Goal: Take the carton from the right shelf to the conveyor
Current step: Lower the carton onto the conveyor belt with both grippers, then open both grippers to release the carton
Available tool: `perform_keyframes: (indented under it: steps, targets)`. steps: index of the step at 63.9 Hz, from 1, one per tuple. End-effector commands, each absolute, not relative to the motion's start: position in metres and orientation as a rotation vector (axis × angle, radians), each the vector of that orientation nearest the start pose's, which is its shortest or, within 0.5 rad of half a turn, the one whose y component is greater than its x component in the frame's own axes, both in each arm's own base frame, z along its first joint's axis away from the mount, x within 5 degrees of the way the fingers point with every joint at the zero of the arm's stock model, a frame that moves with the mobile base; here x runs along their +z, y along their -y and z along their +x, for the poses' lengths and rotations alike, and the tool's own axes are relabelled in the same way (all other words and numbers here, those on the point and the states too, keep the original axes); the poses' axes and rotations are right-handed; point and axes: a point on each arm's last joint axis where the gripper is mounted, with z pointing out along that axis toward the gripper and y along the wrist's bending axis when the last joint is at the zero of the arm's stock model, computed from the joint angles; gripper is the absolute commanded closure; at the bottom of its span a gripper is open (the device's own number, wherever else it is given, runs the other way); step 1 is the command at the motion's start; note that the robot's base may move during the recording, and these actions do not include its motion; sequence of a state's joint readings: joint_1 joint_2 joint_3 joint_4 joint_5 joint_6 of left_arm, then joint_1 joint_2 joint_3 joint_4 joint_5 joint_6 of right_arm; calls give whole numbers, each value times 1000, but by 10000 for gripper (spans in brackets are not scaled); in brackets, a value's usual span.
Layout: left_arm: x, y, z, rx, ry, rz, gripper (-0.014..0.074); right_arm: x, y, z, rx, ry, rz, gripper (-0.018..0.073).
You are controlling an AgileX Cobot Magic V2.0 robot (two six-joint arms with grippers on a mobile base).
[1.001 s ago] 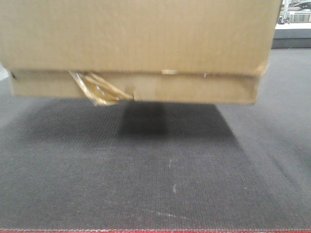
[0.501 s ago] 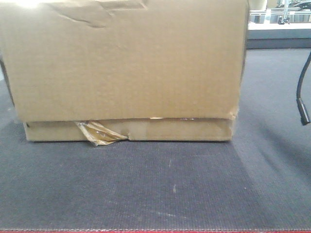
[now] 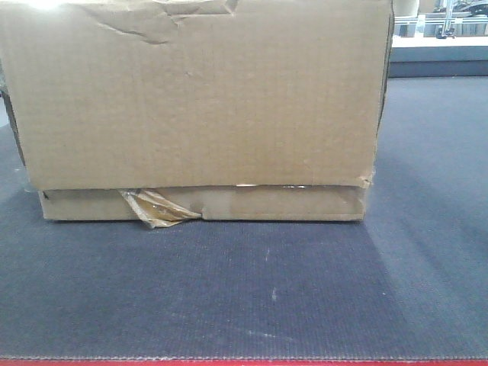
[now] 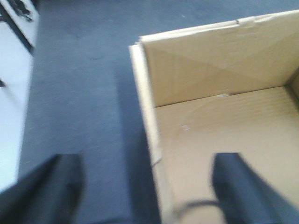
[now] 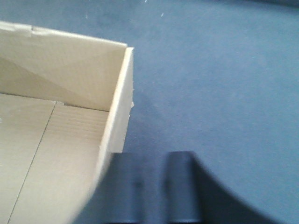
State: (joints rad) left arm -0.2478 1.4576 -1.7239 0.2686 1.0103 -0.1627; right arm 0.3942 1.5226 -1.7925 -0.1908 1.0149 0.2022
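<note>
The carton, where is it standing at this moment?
In the front-facing view the carton rests on the dark grey conveyor, filling the upper left and centre, with its crumpled tape strip at the bottom edge.

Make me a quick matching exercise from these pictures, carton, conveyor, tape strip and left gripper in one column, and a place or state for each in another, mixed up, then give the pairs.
1. carton
2. conveyor
3. tape strip
4. left gripper

A. wrinkled, on the lower flap band
B. open, straddling a carton wall
C. resting on the belt, top open
D. dark grey ribbed surface with red edge

Pairs: 1-C, 2-D, 3-A, 4-B
</note>
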Motion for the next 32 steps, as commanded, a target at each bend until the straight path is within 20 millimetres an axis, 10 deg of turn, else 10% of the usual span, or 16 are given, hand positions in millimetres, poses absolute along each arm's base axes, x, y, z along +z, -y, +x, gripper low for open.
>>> perform_keyframes:
  steps: [1, 9, 32]
  targets:
    - [460, 42, 284, 124, -2169, 113, 354, 466, -96, 291, 63, -2178, -217, 636]
    - [439, 24, 260, 136, -2161, 76, 634, 448, -77, 283, 32, -2196, -179, 634]
    - [362, -2, 180, 89, -2054, -6, 594, 366, -44, 239, 3, -2210, -152, 634]
